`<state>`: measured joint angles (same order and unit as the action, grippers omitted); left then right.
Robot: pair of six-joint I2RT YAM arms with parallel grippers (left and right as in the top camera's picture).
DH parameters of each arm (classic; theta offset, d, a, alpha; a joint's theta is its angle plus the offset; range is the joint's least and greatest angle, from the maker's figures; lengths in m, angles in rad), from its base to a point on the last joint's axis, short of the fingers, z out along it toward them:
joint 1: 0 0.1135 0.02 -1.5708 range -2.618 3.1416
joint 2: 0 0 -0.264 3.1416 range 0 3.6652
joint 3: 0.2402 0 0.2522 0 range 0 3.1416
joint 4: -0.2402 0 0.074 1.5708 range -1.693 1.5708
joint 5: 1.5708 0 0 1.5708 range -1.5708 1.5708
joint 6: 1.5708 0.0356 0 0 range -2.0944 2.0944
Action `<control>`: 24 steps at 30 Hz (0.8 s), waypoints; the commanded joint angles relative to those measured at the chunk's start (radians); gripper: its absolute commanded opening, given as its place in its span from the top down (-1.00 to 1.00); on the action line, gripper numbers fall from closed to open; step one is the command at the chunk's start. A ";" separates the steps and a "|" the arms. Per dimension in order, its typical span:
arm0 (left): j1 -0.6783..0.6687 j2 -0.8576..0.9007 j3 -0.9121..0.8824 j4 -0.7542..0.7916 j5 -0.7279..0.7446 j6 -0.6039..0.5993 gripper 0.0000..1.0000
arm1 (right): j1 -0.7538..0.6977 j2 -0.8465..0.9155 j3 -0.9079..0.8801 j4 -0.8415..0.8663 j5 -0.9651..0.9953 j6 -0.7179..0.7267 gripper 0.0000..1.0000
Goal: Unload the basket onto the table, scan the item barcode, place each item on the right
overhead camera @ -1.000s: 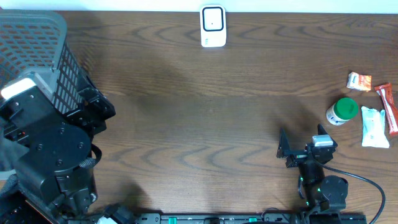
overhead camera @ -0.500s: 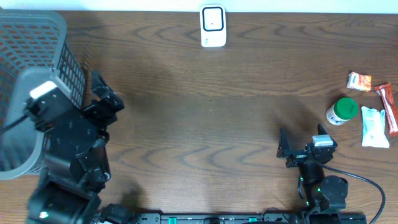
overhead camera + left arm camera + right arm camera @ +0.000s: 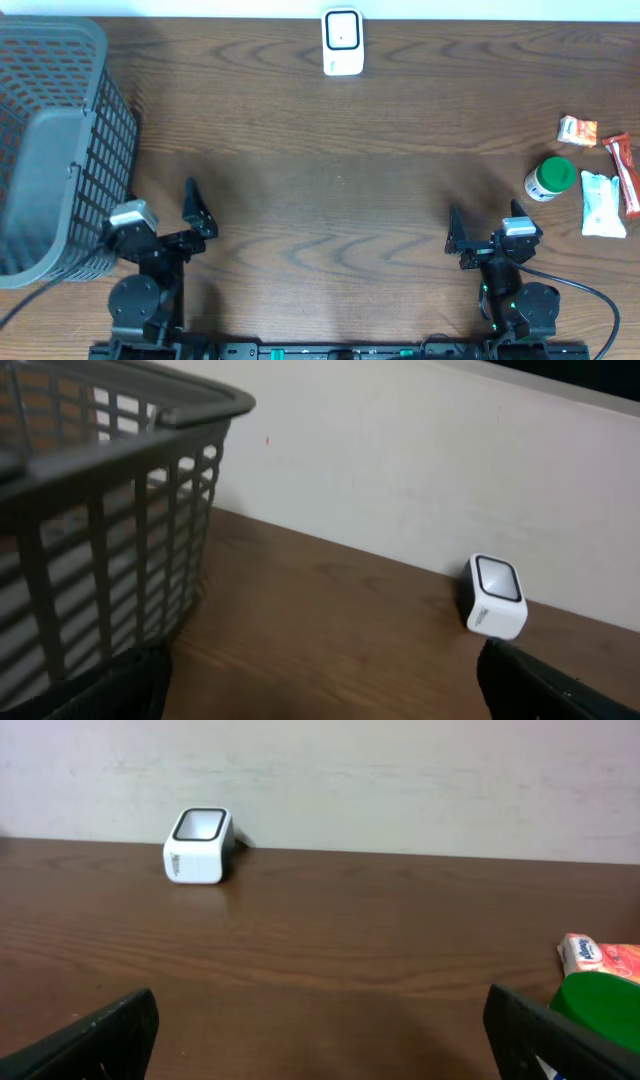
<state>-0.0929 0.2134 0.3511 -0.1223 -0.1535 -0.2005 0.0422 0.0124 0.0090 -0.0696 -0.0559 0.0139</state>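
The white barcode scanner stands at the table's far edge; it also shows in the left wrist view and the right wrist view. The items lie at the right: a green-capped bottle, a white packet, an orange packet and a red bar. My left gripper is open and empty beside the basket, its dark fingers wide apart. My right gripper is open and empty, left of the bottle.
A grey mesh basket fills the table's left end, close to my left gripper. A pale wall runs behind the table's far edge. The orange packet lies just beyond the bottle in the right wrist view.
My left arm has come away from above the basket and moved lower, to the basket's right. The right arm has not moved.
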 commanded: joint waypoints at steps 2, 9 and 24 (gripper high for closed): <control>0.021 -0.103 -0.114 0.066 0.060 0.025 -0.96 | -0.009 -0.007 -0.003 -0.001 -0.002 0.000 -0.98; 0.021 -0.179 -0.256 0.170 0.093 0.024 -0.96 | -0.009 -0.007 -0.003 -0.001 -0.002 0.000 -0.98; 0.021 -0.212 -0.348 0.102 0.166 0.190 -0.96 | -0.009 -0.007 -0.003 -0.001 -0.002 0.000 -0.99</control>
<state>-0.0784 0.0124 0.0113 0.0025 -0.0044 -0.0692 0.0422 0.0120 0.0090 -0.0696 -0.0563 0.0139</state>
